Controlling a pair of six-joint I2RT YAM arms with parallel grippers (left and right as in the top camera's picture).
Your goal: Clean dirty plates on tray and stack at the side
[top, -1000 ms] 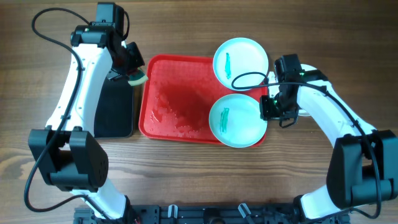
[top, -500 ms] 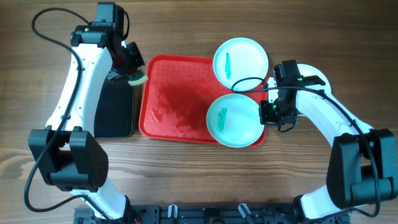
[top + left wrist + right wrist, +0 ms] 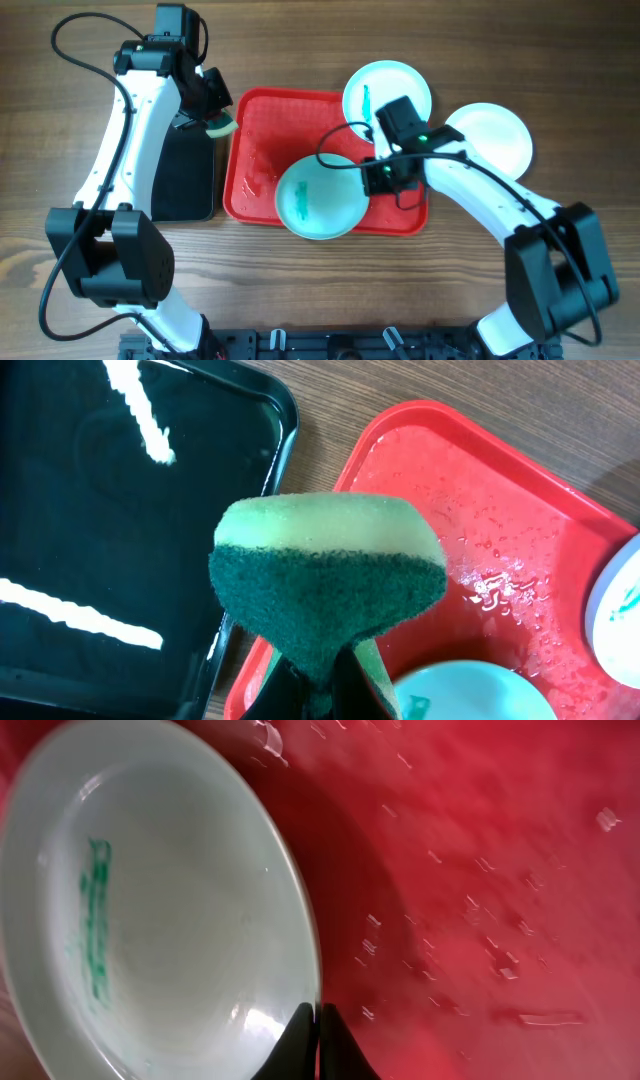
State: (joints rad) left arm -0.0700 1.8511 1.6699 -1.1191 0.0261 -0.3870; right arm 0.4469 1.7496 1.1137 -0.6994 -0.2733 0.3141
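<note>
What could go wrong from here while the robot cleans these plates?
1. The right claw pinches only the rim of the smeared plate, which overhangs the tray's front edge; it might slip or tip off.
2. The tray looks wet, so the plate may skid when the sponge presses on it.

Robotics lab bench, wooden table (image 3: 560,40), cabled left arm (image 3: 120,140) and right arm (image 3: 490,195), black mounting rail (image 3: 300,343)
</note>
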